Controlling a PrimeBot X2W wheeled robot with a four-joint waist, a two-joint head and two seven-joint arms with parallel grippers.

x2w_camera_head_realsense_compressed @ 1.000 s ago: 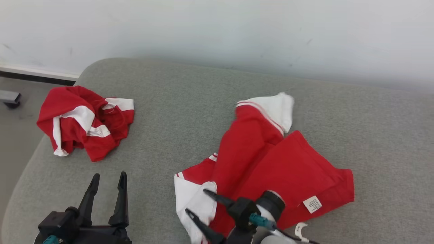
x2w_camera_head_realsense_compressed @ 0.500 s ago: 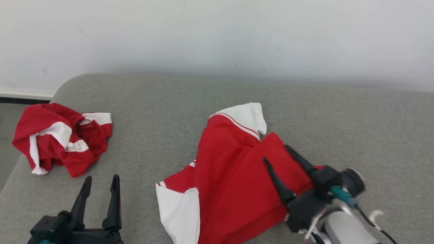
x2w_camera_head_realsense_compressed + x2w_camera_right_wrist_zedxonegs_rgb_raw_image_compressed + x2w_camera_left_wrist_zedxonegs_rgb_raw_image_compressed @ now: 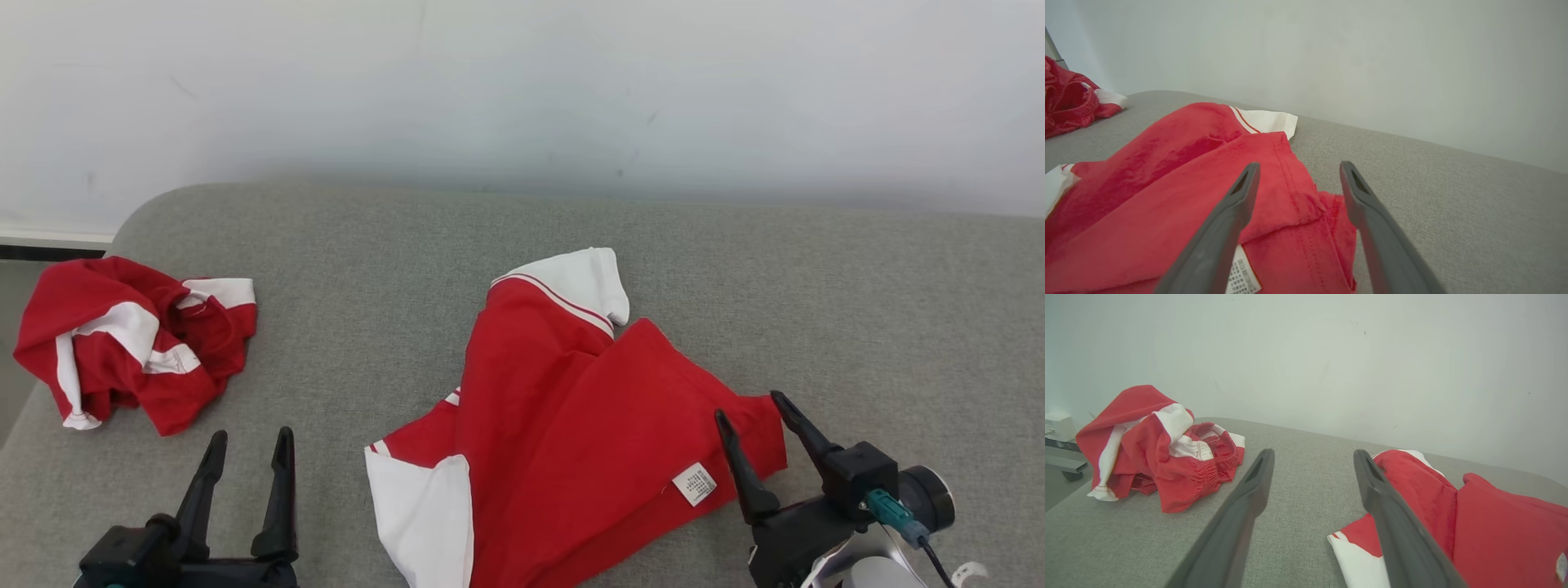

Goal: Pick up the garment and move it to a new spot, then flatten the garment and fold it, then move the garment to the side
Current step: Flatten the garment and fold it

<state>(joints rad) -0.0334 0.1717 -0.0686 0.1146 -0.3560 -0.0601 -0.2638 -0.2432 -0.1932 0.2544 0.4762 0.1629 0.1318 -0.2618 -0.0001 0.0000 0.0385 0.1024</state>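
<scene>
A red garment with white panels [image 3: 571,425] lies loosely spread in the middle of the grey cushion [image 3: 857,310], a white care label [image 3: 695,483] showing near its right corner. In the right wrist view the garment's [image 3: 1167,204] hemmed corner lies just beyond and between my fingers. My right gripper [image 3: 747,408] stands open at the garment's right corner, holding nothing. My left gripper [image 3: 249,441] is open at the lower left, over bare cushion between the two cloths. The left wrist view shows the garment [image 3: 1474,514] on the right.
A second red and white garment [image 3: 131,343] lies crumpled at the cushion's left edge, also in the left wrist view [image 3: 1155,453]. A pale wall [image 3: 522,82] rises behind the cushion. Floor [image 3: 12,286] drops off at the far left.
My right gripper has swung from the garment's white lower-left flap across to its right corner, staying open. The head camera has shifted, so the whole scene sits differently. The left gripper has barely moved.
</scene>
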